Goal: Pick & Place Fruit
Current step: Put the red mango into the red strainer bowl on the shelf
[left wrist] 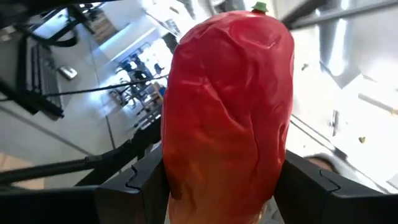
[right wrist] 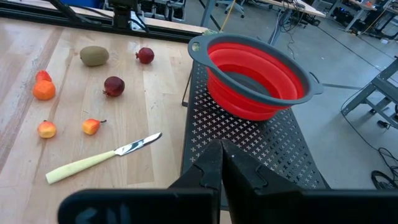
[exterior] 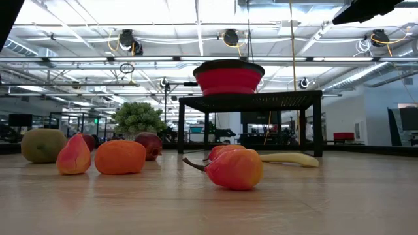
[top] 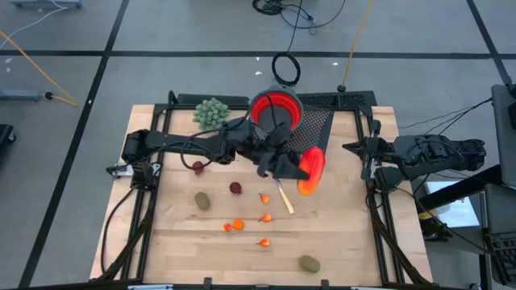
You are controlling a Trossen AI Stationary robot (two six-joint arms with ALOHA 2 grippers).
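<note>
Left claw [top: 300, 167] clamps the red-orange oblong fruit [top: 310, 171], raised off the bench [top: 339, 242] at five o'clock of the red bowl [top: 276, 110], presumably its destination. Right claw [right wrist: 221, 163] fully closed, empty, parked.

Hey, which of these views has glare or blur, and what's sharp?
Low view: bright ceiling lights glare behind the red bowl; the near fruit is sharp. Left wrist view: the held red fruit fills the frame, and the room behind is smeared. Right wrist view: the knife blade glints. High view: even light.
</note>
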